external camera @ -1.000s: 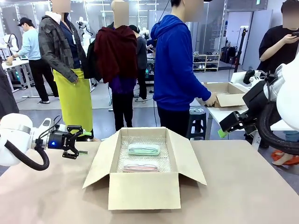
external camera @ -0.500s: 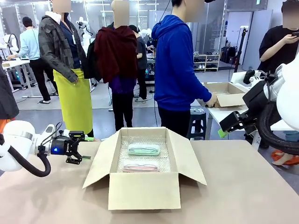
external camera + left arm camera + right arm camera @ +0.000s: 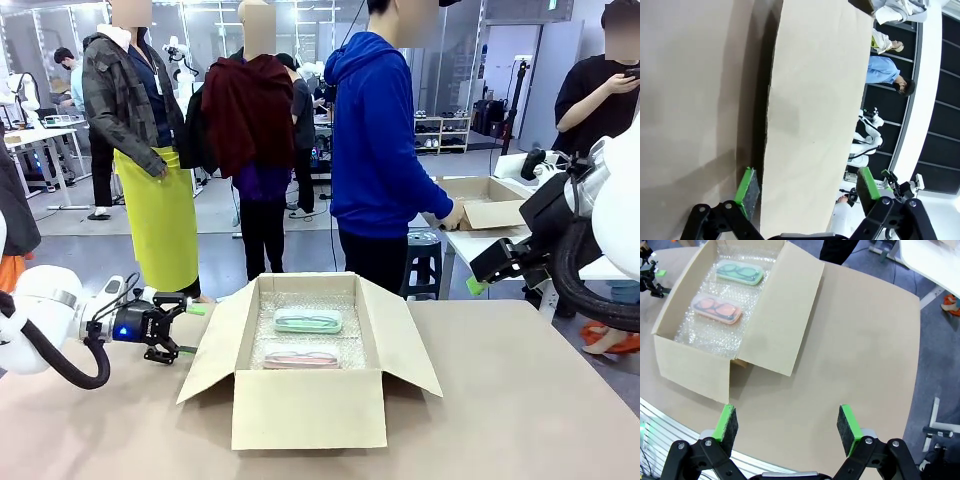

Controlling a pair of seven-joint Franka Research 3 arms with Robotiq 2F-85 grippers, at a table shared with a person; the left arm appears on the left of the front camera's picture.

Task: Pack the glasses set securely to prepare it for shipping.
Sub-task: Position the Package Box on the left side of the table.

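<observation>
Claws first: your left gripper (image 3: pixel 185 330) is spread wide with nothing in it, pads either side of the box's (image 3: pixel 308 408) left flap (image 3: pixel 810 115) edge. Your right gripper (image 3: pixel 787 427) is wide open too, hanging high over the table (image 3: pixel 860 350) and well clear of the box. Both cases sit inside on bubble wrap (image 3: pixel 300 345), mint case (image 3: pixel 308 321) behind, pink case (image 3: pixel 301 359) nearer you.
</observation>
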